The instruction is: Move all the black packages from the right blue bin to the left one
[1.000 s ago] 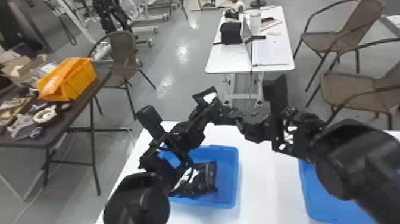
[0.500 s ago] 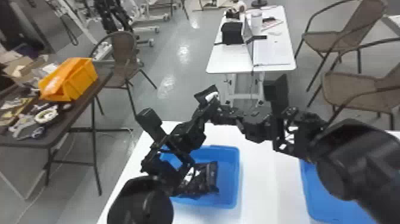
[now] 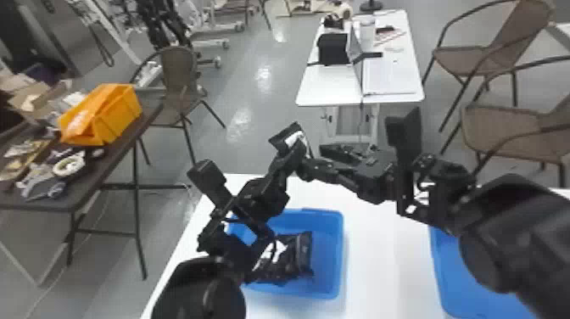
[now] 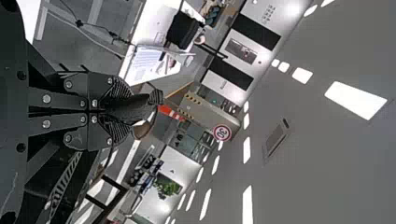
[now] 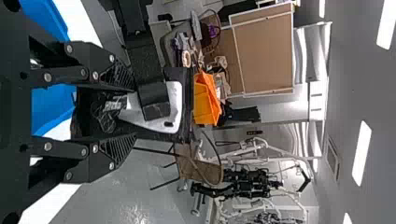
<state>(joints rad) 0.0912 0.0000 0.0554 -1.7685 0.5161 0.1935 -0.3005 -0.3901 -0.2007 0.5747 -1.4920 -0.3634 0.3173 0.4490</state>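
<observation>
Here, the left gripper (image 3: 293,154) pinches a black package (image 3: 280,139) near the far edge of the table (image 3: 373,254). Close by, the right gripper (image 3: 314,158) is spread.

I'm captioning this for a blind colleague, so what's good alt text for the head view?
The robot's left arm and right arm come together above a white table, a black package raised where they meet. Below, the left blue bin holds black packaging; the right arm partly covers the right blue bin.
</observation>
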